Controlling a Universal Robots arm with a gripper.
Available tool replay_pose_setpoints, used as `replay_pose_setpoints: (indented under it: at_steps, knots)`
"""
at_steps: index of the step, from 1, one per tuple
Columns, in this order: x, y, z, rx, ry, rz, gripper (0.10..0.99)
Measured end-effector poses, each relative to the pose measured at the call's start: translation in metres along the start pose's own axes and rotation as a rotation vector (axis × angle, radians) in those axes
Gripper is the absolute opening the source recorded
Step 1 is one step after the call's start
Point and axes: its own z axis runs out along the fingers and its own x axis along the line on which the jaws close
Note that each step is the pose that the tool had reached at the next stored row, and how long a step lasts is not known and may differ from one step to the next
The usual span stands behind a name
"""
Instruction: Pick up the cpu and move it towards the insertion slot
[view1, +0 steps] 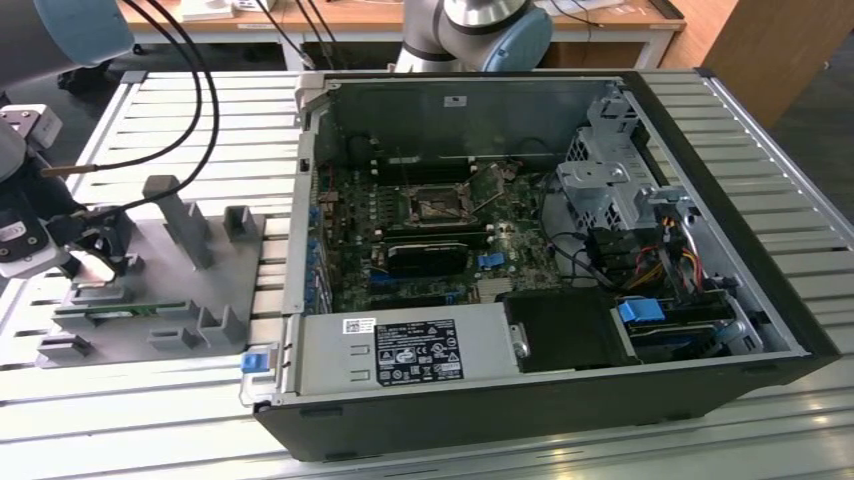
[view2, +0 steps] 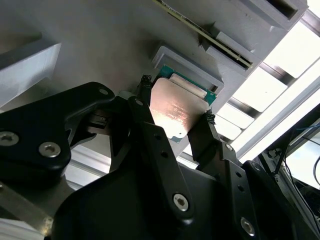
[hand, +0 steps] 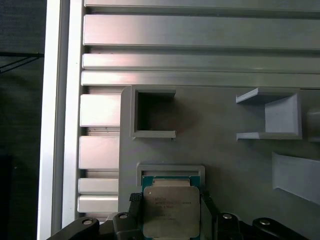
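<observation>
The cpu (view2: 172, 110), a flat square chip with a silvery top and a teal rim, sits between my gripper's (view2: 176, 100) black fingers, just over a shallow pocket of the grey fixture (view2: 100, 40). In the first wrist view the cpu (hand: 171, 212) has a finger against each side edge, and the gripper (hand: 170, 202) is shut on it. In the exterior view the gripper (view1: 91, 262) hangs over the fixture's end at that view's left. The insertion slot (view1: 435, 205), a black-framed square socket, lies on the motherboard inside the open computer case, far from the gripper.
The grey fixture (view1: 174, 290) carries upright posts (view1: 180, 215) and a green memory stick (view1: 114, 312). An empty square pocket (hand: 155, 112) lies beyond the cpu. The case wall (view1: 310, 200) stands between fixture and motherboard. Black cables (view1: 200, 90) hang above the slatted table (view1: 134, 390).
</observation>
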Motion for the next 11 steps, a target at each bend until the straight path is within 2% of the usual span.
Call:
replay_pose_setpoints:
  at_steps: [11]
  knots:
    - [0.0, 0.0002, -0.0025, 0.0, 0.0, 0.0, 0.545]
